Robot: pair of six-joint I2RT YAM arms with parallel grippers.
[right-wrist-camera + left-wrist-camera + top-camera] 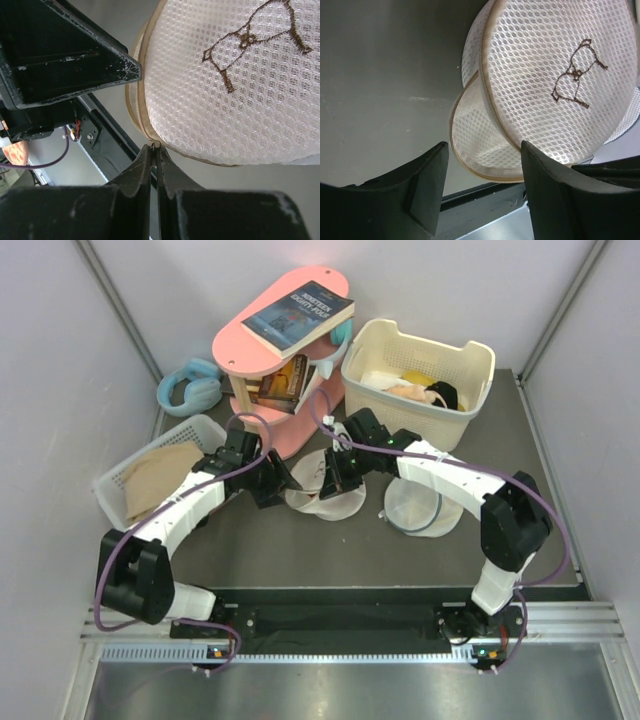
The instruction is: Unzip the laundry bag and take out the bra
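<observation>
**A:** Laundry bag (540, 85) lies mid-worktop (250, 540), drawing up. Right gripper (154, 146) has its jaws pressed together at the rim seam; whether anything is nipped between them I cannot tell.

**B:** Left gripper (484, 146) has its jaws spread around the bag's left edge. It should clamp there so the zip runs instead of dragging the bag; bra unseen.

**A:** Dark matte worktop; plain grey walls (60, 360); pink shelf (232, 345) and cream basket (420, 340) at the far side.

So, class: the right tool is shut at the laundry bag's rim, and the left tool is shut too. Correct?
No. The left wrist view shows the left tool open by the laundry bag. The right tool is shut at its rim.
</observation>
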